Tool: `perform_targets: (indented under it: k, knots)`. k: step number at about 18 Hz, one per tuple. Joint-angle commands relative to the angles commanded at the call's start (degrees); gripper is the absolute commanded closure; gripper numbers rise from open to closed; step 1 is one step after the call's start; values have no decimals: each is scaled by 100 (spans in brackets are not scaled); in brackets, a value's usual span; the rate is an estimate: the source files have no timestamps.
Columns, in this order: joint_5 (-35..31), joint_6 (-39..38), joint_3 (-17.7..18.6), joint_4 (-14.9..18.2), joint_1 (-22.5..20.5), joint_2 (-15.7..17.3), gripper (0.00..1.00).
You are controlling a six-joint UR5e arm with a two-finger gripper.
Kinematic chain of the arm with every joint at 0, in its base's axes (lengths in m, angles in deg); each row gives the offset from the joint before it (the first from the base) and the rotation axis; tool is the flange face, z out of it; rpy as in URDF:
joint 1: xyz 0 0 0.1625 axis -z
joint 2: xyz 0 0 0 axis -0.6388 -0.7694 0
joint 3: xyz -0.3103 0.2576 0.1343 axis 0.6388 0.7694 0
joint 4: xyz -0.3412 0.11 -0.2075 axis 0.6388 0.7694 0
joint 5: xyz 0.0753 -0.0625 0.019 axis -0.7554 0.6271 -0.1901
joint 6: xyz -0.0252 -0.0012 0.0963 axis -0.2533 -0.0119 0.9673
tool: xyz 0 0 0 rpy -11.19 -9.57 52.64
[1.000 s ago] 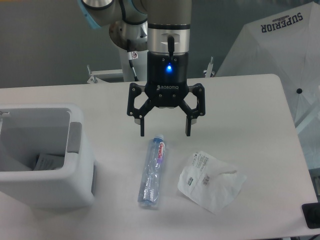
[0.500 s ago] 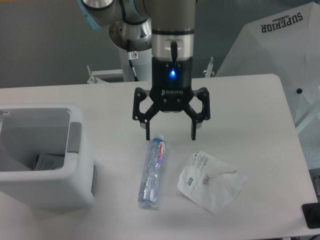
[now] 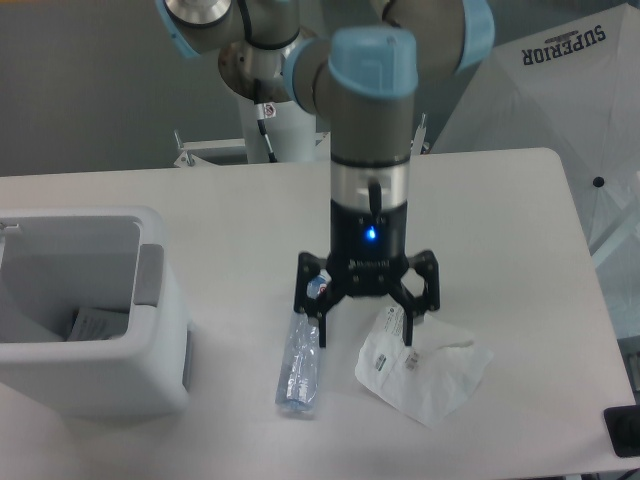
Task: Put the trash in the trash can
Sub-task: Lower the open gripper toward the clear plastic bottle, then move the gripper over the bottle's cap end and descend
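Observation:
The crushed clear bottle [image 3: 300, 365] lies lengthwise on the table, its labelled upper end partly hidden behind my gripper's left finger. The crumpled white wrapper [image 3: 425, 370] lies to its right. My gripper [image 3: 365, 338] hangs open well above the table, its left fingertip at the bottle's upper part and its right fingertip over the wrapper's top left corner. Nothing is held between the fingers. The white trash can [image 3: 150, 385] stands at the left edge, with a piece of paper [image 3: 97, 324] inside.
A white cover printed SUPERIOR [image 3: 560, 90] stands off the table's right side. A small black object [image 3: 624, 430] sits at the lower right corner. The table's rounded right edge [image 3: 585, 250] runs close to the wrapper.
The gripper has dropped down and shifted a little right, from above the bottle's cap to a point still well above the table, between bottle and wrapper. It stays open. Bottle and wrapper have not moved.

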Motion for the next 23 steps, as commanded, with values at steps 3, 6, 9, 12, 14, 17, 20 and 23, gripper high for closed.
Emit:
perform_targets:
  k: [3,6,9,12,14,17,20,23]
  knots:
    - [-88,70,44,0,9,-97,0]
    - [-97,150,62,18,9,-273,0]
    - [-237,193,114,35,26,-510,0]
    - [-272,702,237,88,44,-677,0]
    - [-281,869,360,114,132,-687,0]
    - [-552,1010,545,114,298,-765,0]
    - [-685,1108,571,114,553,-792,0]
    - [-764,1317,685,97,711,-941,0]
